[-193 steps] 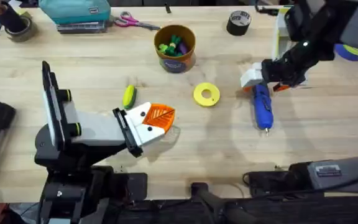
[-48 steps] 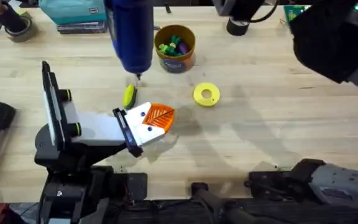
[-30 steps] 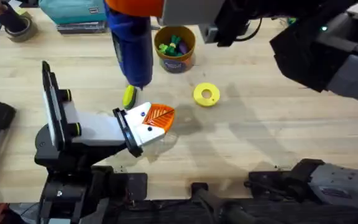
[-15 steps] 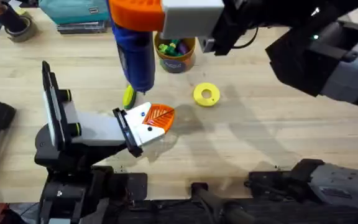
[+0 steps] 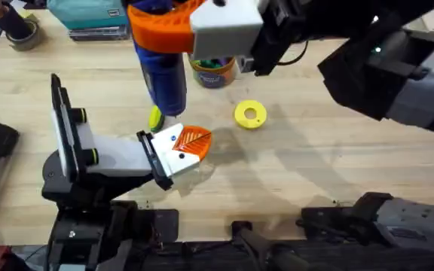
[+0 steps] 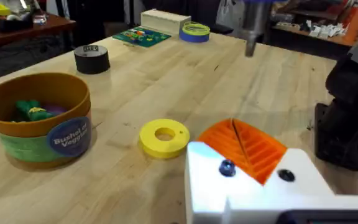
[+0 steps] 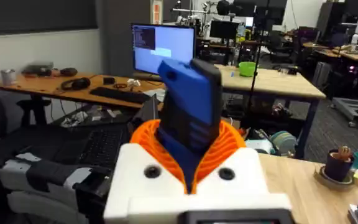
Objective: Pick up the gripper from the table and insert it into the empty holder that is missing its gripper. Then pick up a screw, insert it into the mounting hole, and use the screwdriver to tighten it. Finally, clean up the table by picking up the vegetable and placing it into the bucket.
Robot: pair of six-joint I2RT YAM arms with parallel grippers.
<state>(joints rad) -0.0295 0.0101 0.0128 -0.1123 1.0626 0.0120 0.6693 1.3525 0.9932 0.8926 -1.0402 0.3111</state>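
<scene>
My right gripper (image 5: 163,24) reaches across from the right and is shut on the blue screwdriver (image 5: 164,75), held upright. The screwdriver's tip hangs well above the vegetable (image 5: 155,117) and the left arm's white holder (image 5: 169,150). In the right wrist view the screwdriver (image 7: 191,118) sits between the orange pads of the right gripper (image 7: 188,155). My left gripper (image 5: 196,141) lies low on the table, shut, its orange gripper pads (image 6: 244,146) pressed together in the holder (image 6: 253,190). A small dark screw (image 6: 227,168) sits in the holder. The bucket (image 6: 39,118) stands beyond.
A flat yellow disc (image 5: 250,114) lies right of the left gripper. The right arm partly hides the bucket (image 5: 215,74). At the far edge of the table are a black tape roll (image 6: 92,59), a teal box (image 5: 89,13) and a potted cactus.
The right arm has carried the screwdriver from the right side of the table up and across, so its tip now hangs well above the left holder. The left arm has not moved.
</scene>
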